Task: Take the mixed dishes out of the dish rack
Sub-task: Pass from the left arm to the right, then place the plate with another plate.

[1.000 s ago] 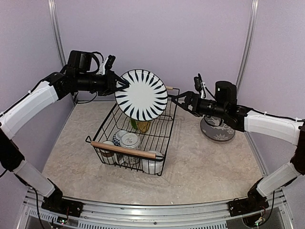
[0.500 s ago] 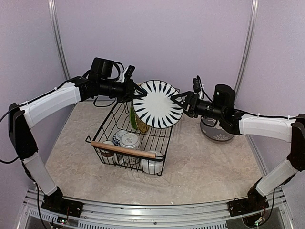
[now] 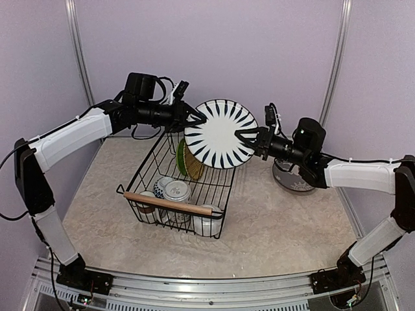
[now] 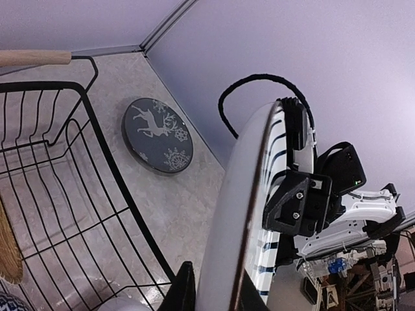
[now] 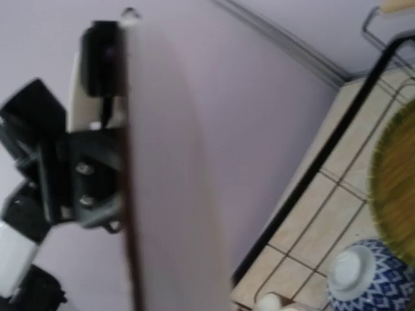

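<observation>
left hand (image 3: 199, 118) and right hand (image 3: 242, 137) pinch striped plate (image 3: 219, 133), blurred edge-on at right wrist

Arms raised, reaching inward; left claw (image 3: 196, 118) and right claw (image 3: 242, 137) clamped

Striped plate (image 4: 241, 214) edge-on, pinched at btm by L end effector (image 4: 214, 297); R end effector (image 4: 283, 202) clamps far rim. Dish rack (image 4: 97, 137) at left, deer plate (image 4: 157, 135) flat on counter (image 4: 188, 207) beyond.

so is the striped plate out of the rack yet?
Out. The striped plate hangs on edge in the air above the dish rack, at its far end.
</observation>
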You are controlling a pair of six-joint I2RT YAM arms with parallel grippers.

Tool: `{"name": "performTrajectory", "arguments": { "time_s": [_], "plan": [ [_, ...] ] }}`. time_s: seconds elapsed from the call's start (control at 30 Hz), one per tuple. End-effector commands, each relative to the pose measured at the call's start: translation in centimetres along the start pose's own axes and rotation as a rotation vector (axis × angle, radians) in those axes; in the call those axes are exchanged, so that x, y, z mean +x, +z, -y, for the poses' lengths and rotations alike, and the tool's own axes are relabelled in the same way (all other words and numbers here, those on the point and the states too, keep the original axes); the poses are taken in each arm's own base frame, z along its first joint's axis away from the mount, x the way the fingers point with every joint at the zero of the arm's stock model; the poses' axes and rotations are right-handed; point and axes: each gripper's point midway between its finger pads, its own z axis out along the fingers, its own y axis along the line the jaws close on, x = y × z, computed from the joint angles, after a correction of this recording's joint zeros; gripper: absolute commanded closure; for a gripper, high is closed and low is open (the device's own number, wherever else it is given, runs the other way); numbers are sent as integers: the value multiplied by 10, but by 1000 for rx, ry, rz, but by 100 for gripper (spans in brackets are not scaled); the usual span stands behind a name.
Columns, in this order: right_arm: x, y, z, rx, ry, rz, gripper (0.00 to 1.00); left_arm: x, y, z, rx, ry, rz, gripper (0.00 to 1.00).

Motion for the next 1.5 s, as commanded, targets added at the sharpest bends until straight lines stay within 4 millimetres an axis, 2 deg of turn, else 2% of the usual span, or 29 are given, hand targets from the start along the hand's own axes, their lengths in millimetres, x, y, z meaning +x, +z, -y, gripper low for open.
{"name": "performTrajectory", "arguments": {
  "time_s": [0.0, 0.13, 0.23, 0.37, 0.4, 0.53, 0.67, 0.8, 0.9, 1.0, 1.23, 1.33, 1.47],
  "plan": [
    [-7, -4, -21, -46, -60, 30, 100, -20, -12, 19, 30, 43, 63, 62],
    [-20, -16, -32, -39, -110, 63, 100, -24, -30, 4, -30, 27, 80, 37],
    [-36, -32, -30, 41, -143, 103, 100, -32, -55, -7, -113, 35, 107, 18],
    [-58, -68, -16, 184, -183, 166, 100, -37, -90, -21, -209, 42, 136, 7],
    [-61, -79, -6, 245, -176, 174, 100, -35, -98, -25, -243, 44, 139, 4],
    [-79, -133, 29, 481, -181, 239, 100, -30, -120, -37, -383, 86, 144, 1],
    [-88, -187, 60, 699, -141, 296, 100, -22, -134, -47, -475, 126, 134, 1],
    [-98, -230, 82, 827, -121, 347, 100, -18, -143, -54, -534, 165, 141, 1],
    [-102, -251, 105, 867, -75, 359, 100, -14, -147, -58, -549, 169, 137, 1],
    [-104, -260, 130, 848, -8, 343, 100, -9, -149, -59, -565, 181, 132, 1],
    [-118, -257, 169, 755, 84, 326, 100, -4, -154, -54, -559, 197, 141, 1],
    [-123, -255, 191, 750, 123, 312, 100, 0, -149, -48, -520, 184, 131, 1],
    [-130, -255, 207, 724, 147, 316, 100, 4, -141, -45, -477, 168, 115, 1]
  ]
}}
